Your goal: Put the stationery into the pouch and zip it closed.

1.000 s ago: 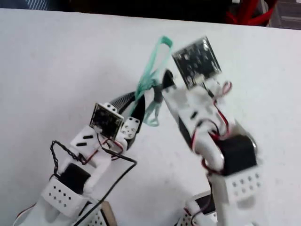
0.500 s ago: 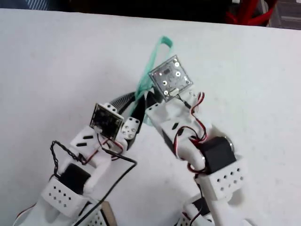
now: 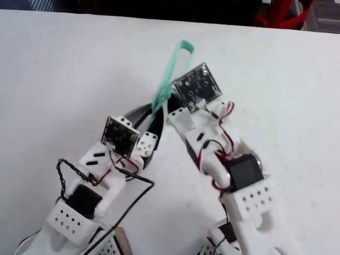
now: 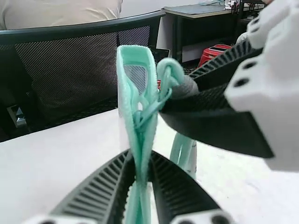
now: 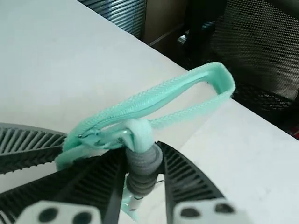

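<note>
Fingers of my left gripper (image 4: 140,170) pinch the mint pouch (image 4: 135,93) by its zipper edge; those of my right gripper (image 5: 140,179) clamp its grey pull cord (image 5: 141,161) (contents hidden from me).

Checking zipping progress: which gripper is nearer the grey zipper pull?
Right. The right gripper clamps the grey zipper pull; the left gripper pinches the pouch farther along its zipper edge.
</note>
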You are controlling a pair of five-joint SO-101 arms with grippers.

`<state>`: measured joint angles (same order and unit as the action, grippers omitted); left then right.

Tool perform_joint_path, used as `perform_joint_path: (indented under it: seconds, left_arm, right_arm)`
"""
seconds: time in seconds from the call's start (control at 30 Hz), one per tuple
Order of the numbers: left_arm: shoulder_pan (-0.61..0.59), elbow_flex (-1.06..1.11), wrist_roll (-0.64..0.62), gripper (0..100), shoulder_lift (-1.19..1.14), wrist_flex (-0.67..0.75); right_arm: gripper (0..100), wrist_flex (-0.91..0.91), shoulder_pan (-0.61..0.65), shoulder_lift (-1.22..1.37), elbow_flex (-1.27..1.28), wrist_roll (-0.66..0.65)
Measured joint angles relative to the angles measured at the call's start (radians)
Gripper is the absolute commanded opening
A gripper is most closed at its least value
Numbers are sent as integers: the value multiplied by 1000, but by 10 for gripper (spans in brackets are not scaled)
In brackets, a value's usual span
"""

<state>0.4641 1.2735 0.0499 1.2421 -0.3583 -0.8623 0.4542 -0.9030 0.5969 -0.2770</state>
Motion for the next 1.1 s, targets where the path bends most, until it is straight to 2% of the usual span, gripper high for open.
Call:
perform_joint_path:
  seconds: [0.23,0.37,0.73,1.1]
  left_arm:
    - [-2,-2,0,22,0,0]
    - [-2,-2,0,22,0,0]
    - [-3,0,0,22,2,5]
    - [-3,-2,0,22,3,5]
  right_arm:
    - [19,35,3,-81,-11,-8]
    - [19,77,-3,-26,-34,-8]
    - [19,68,-72,245,-302,-9]
    - [19,66,-110,272,-423,-11]
